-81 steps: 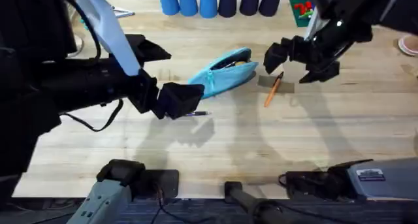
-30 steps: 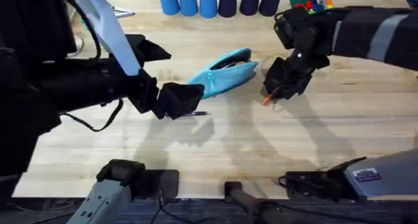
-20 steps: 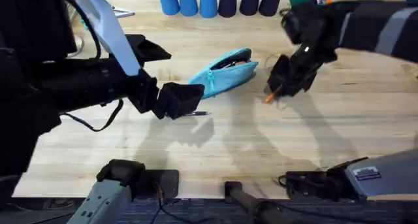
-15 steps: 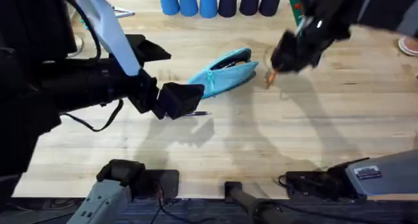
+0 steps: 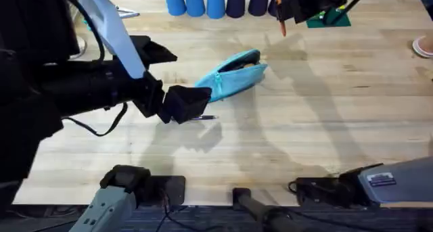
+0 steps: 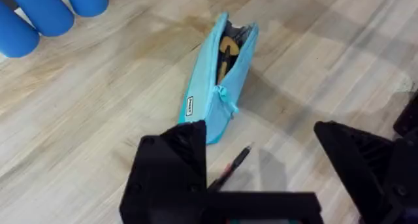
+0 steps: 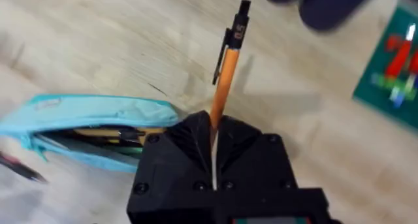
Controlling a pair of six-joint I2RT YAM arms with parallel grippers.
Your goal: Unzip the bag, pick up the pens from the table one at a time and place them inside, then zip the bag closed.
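The right arm's black fingers (image 7: pixel 213 129) pinch one slim orange pen with a black tip (image 7: pixel 228 57), raised above the wooden plank worktop (image 5: pixel 338 117). The left fingers (image 6: pixel 261 168) spread open over one dark pen (image 6: pixel 230 166) beside one unzipped light blue fabric pouch (image 6: pixel 219 80).

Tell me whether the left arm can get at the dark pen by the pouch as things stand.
Probably yes. The dark pen lies bare on the table just beyond the open left gripper, beside the bag with nothing over it.
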